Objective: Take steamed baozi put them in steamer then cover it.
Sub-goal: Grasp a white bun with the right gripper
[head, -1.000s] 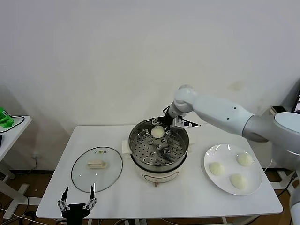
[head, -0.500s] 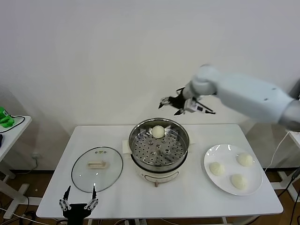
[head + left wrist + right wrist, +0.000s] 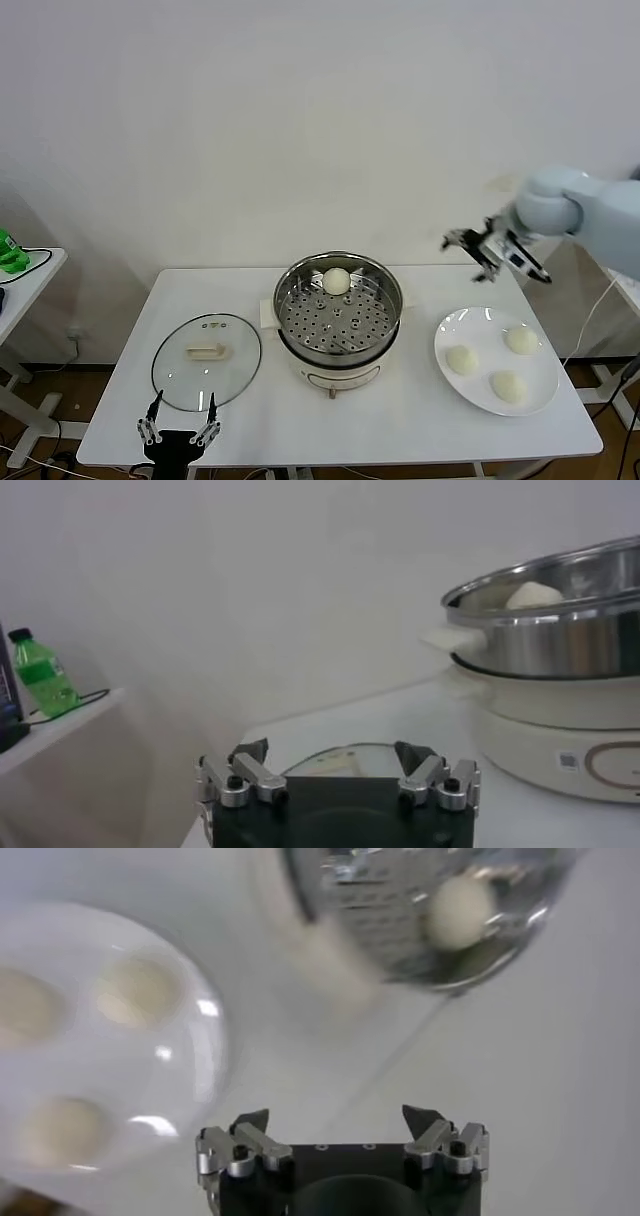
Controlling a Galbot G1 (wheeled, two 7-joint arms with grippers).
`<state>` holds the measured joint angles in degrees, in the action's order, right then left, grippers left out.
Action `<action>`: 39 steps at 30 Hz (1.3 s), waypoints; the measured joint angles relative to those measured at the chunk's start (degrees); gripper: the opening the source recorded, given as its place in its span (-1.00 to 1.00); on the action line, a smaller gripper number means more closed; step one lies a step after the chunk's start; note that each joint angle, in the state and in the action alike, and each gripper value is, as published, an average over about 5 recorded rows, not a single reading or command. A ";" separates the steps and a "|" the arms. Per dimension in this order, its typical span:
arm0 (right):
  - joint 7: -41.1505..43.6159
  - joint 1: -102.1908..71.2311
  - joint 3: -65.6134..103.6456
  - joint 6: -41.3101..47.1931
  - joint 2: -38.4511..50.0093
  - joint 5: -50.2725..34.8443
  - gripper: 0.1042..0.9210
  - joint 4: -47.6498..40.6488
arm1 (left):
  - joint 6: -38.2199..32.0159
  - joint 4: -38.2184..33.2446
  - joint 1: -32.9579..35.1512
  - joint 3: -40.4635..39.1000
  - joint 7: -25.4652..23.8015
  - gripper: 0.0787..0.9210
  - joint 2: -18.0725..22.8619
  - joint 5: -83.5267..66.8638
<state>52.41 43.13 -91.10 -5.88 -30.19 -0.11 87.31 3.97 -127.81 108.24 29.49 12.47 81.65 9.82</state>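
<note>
1 bun point(image 3: 337, 281) sits at the back of the steamer point(image 3: 339, 355), centre of the head frame, on the perforated tray; 3 more buns wait on the white plate point(image 3: 545, 398) at lower right: one point(image 3: 461, 359) on the steamer side, one point(image 3: 522, 340) toward the back, one point(image 3: 508, 385) nearest the table's front edge. The right gripper point(image 3: 487, 252) hangs in the air at the right of the frame, above and behind the plate, its jaws spread wide and holding nothing. The left gripper point(image 3: 180, 435) is parked at the bottom left, well above the table by its front edge, also wide open and empty. The glass lid point(image 3: 206, 360) lies flat on the white table point(image 3: 400, 420) left of the steamer, handle up, apart from the pot.

The buns look soft, light and smooth-skinned, likely to dent under a hard squeeze; a gentle pinch across the widest part of the dome, from above, seems safest. The bun on the steamer side stands clear of its neighbours and looks easiest to reach. The lid is probably heavier, rigid and breakable, and its cream bar handle point(image 3: 207, 351) at the centre is the obvious hold, since the rim lies flush with the table.
</note>
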 measured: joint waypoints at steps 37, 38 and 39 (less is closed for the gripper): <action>-4.56 -31.53 18.75 15.75 -0.22 -6.57 0.76 -8.32 | -0.33 1.13 -0.29 0.85 0.20 0.77 1.16 0.49; -4.74 -31.92 19.20 15.78 -0.43 -6.62 0.76 -8.58 | -0.33 1.13 -0.30 0.84 0.20 0.77 1.19 0.49; -4.91 -32.24 19.60 15.82 -0.64 -6.65 0.76 -8.82 | -0.33 1.13 -0.32 0.83 0.20 0.77 1.23 0.50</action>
<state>47.50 10.89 -71.49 9.94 -30.83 -6.76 78.49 3.63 -126.68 107.92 30.31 12.67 82.88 10.32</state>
